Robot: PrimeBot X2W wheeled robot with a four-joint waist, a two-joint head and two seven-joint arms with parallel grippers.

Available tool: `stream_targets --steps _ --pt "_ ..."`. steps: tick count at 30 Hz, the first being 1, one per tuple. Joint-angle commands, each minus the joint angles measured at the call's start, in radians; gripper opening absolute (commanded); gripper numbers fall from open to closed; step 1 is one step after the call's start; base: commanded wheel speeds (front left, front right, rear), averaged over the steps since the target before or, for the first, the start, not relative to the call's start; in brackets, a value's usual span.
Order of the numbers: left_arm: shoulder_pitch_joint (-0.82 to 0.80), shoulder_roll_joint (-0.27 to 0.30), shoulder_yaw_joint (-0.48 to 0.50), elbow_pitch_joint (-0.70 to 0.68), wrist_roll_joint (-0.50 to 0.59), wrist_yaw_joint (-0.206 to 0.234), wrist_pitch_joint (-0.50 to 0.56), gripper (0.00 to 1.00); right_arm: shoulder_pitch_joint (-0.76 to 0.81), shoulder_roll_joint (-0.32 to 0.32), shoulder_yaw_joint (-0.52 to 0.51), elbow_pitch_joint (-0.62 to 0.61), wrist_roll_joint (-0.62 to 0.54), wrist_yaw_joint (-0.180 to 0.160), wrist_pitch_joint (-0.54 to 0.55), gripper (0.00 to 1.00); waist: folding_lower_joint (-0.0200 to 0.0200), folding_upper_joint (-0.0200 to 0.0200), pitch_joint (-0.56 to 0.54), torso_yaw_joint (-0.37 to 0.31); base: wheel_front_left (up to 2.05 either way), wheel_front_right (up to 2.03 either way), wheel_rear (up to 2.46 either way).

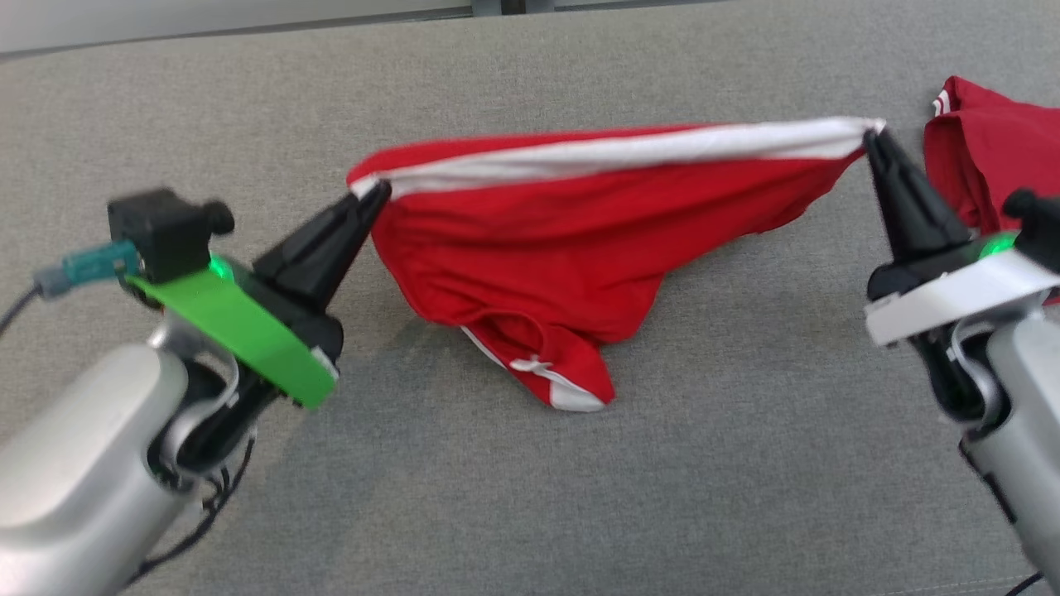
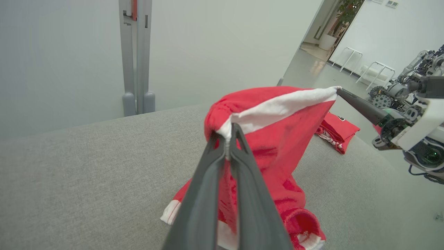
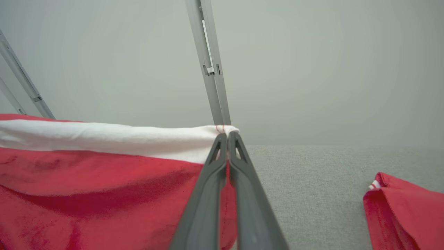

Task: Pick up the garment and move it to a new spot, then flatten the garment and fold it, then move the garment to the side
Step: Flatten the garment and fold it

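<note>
Garment (image 1: 596,240), red fabric with white band, is hanging stretched over the grey fabric-covered table (image 1: 580,497), lower folds resting on it. The left hand (image 1: 377,192) and right hand (image 1: 874,136) are each clamping one band end. Crumpled dark red cloth (image 1: 985,157) is lying near the right hand.

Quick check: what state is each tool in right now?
Left tool: shut, pinching one end of the red garment.
Right tool: shut, pinching the garment's other end.
</note>
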Motion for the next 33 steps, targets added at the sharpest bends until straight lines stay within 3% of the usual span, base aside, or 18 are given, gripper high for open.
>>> stream_targets --steps 1,7,12,17,23,26,33 --pt "-0.092 -0.001 -0.006 -0.016 0.014 -0.004 0.027 0.00 -0.063 -0.037 -0.003 -0.005 0.006 -0.002 0.000 0.00 0.0000 0.0000 0.049 -0.027 0.00 0.00 0.00" --pt "-0.539 -0.061 -0.052 0.079 0.105 -0.004 0.064 0.00 -0.428 -0.110 0.026 0.031 0.017 -0.002 0.006 0.00 0.0000 0.0000 0.158 -0.075 0.00 0.00 0.00" --pt "-0.848 -0.092 -0.099 0.253 0.231 -0.002 -0.073 0.00 -0.689 -0.090 0.003 0.084 -0.038 -0.002 0.000 0.00 0.0000 0.0000 0.210 -0.121 0.00 0.00 0.00" --pt "-0.984 -0.107 -0.123 0.380 0.295 -0.003 -0.178 0.00 -0.772 -0.082 -0.033 0.059 -0.079 -0.002 0.000 0.00 0.0000 0.0000 0.239 -0.136 0.00 0.00 0.00" --pt "-0.845 -0.078 -0.219 0.274 0.263 -0.002 -0.187 0.00 -0.588 -0.086 -0.015 0.000 -0.108 -0.002 0.000 0.00 0.0000 0.0000 0.258 -0.115 0.00 0.00 0.00" --pt "-0.679 -0.049 -0.259 0.176 0.282 -0.002 -0.188 0.00 -0.441 -0.073 -0.002 -0.011 -0.103 -0.002 -0.001 0.00 0.0000 0.0000 0.255 -0.102 0.00 0.00 0.00" --pt "-0.199 -0.057 -0.221 0.052 0.347 -0.003 -0.188 0.00 -0.081 -0.046 -0.062 -0.058 -0.090 -0.002 -0.001 0.00 0.0000 0.0000 0.169 -0.081 0.00 0.00 0.00"
